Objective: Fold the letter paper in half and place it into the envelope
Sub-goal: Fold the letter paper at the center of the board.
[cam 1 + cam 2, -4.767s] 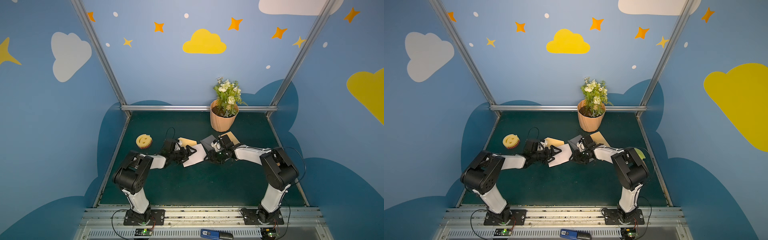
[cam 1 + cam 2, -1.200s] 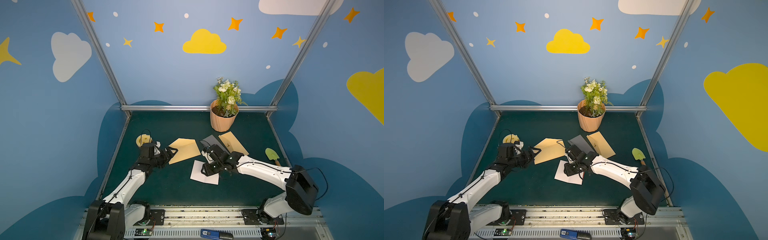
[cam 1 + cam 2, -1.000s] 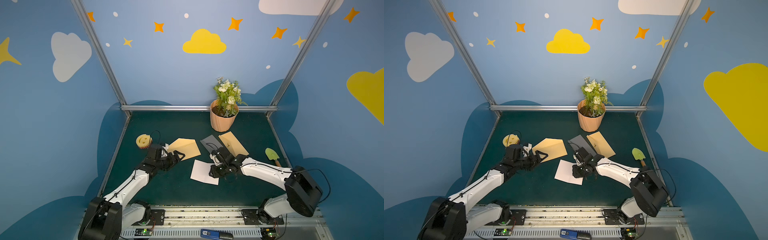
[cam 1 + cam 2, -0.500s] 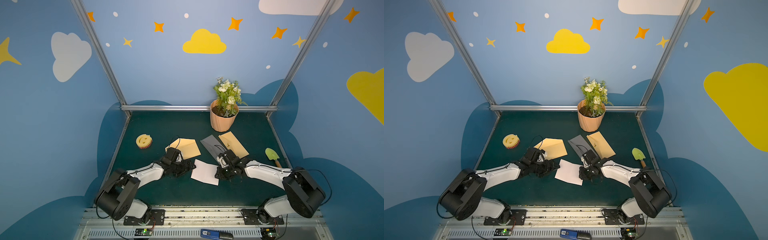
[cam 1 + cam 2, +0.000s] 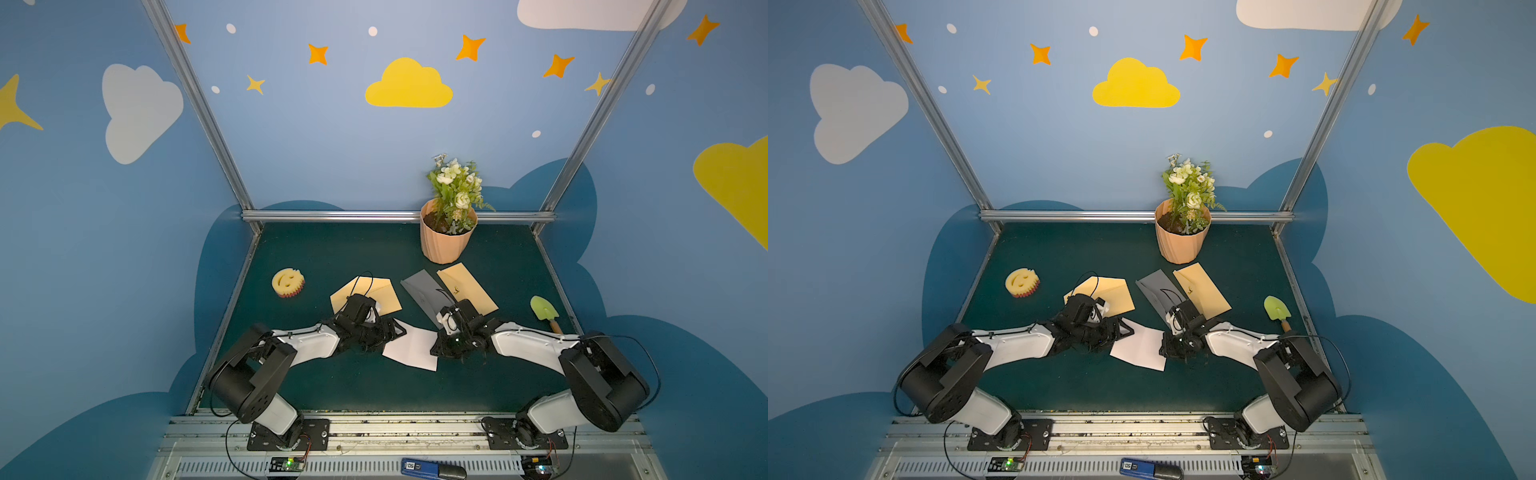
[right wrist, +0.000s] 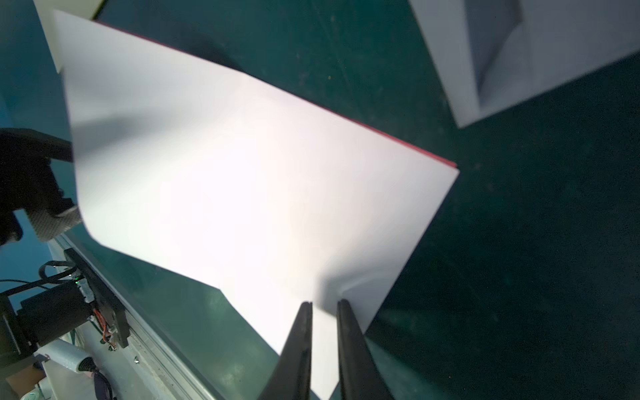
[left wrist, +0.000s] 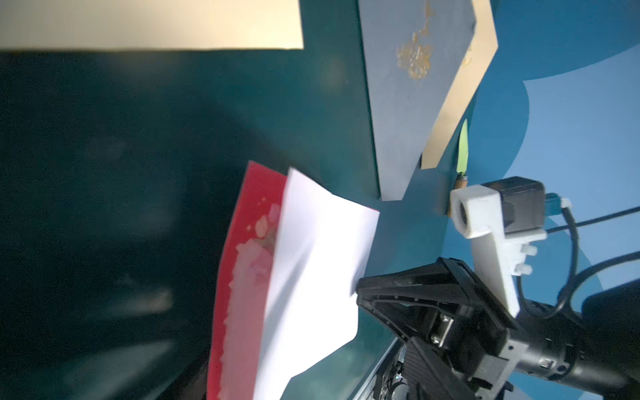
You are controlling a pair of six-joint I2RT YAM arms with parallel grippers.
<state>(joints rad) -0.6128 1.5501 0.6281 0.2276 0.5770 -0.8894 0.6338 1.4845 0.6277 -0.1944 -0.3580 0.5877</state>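
Lying on the dark green worktop [image 5: 332, 249] between blue cloud-painted walls [image 5: 332, 145], the letter paper [image 5: 411, 349] has the right claw [image 5: 435, 347] clamped on its right edge; the left claw [image 5: 395, 332] stands spread at its left.

Letter paper [image 7: 311, 263] at right claw [image 7: 358, 291]

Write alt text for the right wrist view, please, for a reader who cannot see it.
The right gripper pinches one edge of a white paper sheet bowed above the dark green table. A grey envelope lies beyond.
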